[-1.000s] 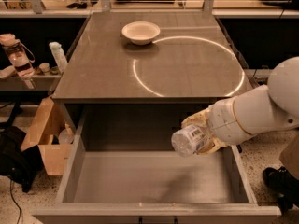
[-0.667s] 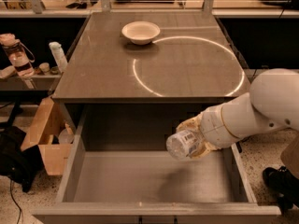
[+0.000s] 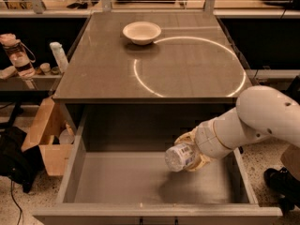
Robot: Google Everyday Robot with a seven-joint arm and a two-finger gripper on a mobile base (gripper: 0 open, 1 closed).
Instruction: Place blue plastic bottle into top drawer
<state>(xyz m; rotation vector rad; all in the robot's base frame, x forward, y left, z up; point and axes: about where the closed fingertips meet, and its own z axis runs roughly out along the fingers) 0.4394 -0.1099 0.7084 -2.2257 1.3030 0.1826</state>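
The blue plastic bottle point(image 3: 180, 156) is a small clear ribbed bottle with a pale label. It lies sideways in my gripper point(image 3: 191, 152), its base pointing left. The gripper is shut on the bottle and holds it above the right half of the open top drawer point(image 3: 117, 178), a wide grey box pulled out under the table. The white arm point(image 3: 253, 123) reaches in from the right. The bottle's cap is hidden by the fingers.
A white bowl point(image 3: 141, 32) sits at the back of the grey tabletop point(image 3: 117, 69), which has a bright ring of light on it. At left stand a pink-lidded bottle point(image 3: 18, 55), a slim white bottle point(image 3: 59, 56) and an open cardboard box point(image 3: 47, 142).
The arm has carried the bottle left and lower, further over the inside of the drawer. The grip on the bottle is unchanged.
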